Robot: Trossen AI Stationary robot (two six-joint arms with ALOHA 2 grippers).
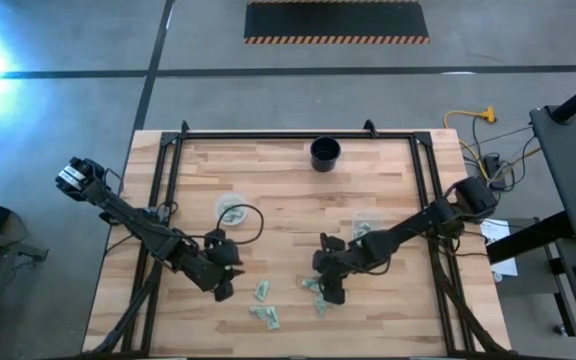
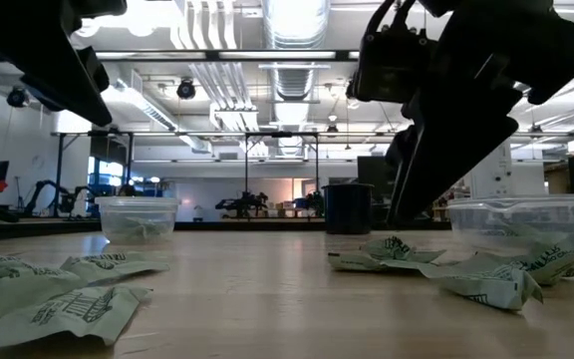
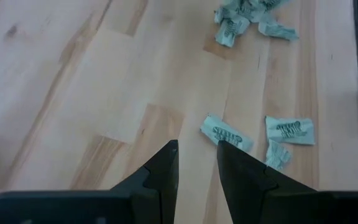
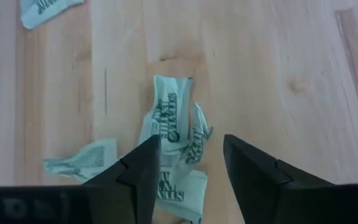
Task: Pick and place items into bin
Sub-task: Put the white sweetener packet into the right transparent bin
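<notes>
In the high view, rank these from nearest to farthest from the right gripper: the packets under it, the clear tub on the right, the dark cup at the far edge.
Measured from the right gripper:
1. Packets, right under its open fingers, near the table's front.
2. Right clear tub, farther back beside the right arm.
3. Dark cup, at the table's far edge, centre.

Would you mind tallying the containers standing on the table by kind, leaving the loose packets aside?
Clear plastic tubs: 2
Dark cup: 1
Total: 3
</notes>
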